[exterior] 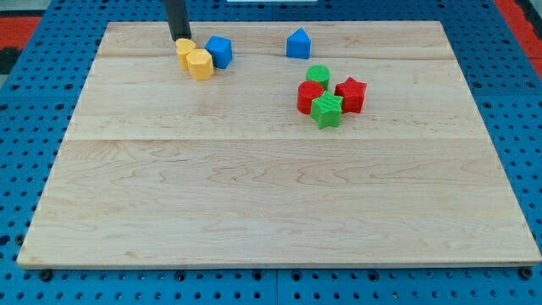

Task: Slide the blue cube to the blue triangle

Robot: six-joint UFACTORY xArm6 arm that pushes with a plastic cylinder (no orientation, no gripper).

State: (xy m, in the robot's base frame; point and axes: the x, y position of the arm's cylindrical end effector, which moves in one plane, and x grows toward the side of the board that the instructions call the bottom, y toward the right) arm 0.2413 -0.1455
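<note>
The blue cube [219, 51] sits near the view's top, left of centre, on the wooden board [271, 195]. The blue triangle [297, 43] lies to its right, a clear gap apart. My tip [180, 39] is at the view's top left, touching the upper edge of a yellow block [185, 51]. A second yellow block [201, 63] lies against the first and against the blue cube's left side. My tip is left of the blue cube, with the yellow blocks between.
A cluster sits right of centre: a green round block [318, 74], a red block [310, 97], a green star block [327, 110] and a red star block [351, 94]. A blue pegboard surface [25, 152] surrounds the board.
</note>
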